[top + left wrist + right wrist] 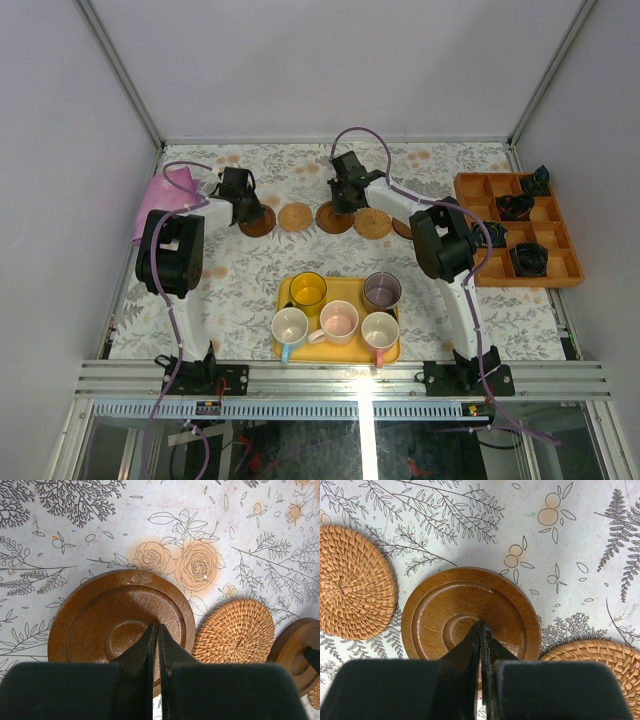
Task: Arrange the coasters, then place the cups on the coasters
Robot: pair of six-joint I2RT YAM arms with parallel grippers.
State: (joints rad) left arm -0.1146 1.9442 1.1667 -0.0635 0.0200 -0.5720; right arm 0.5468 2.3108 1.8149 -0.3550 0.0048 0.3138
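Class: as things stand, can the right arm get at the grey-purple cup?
Probably yes: the grey-purple cup sits uncovered on the tray's right side, near that arm. Its end effector, shut over a dark coaster, must open.

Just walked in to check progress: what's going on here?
The left gripper, shut, has its tips at the centre of the leftmost dark coaster. The right gripper, also shut, is at the centre of the middle dark coaster. All five cups sit on the yellow tray, none on a coaster yet.
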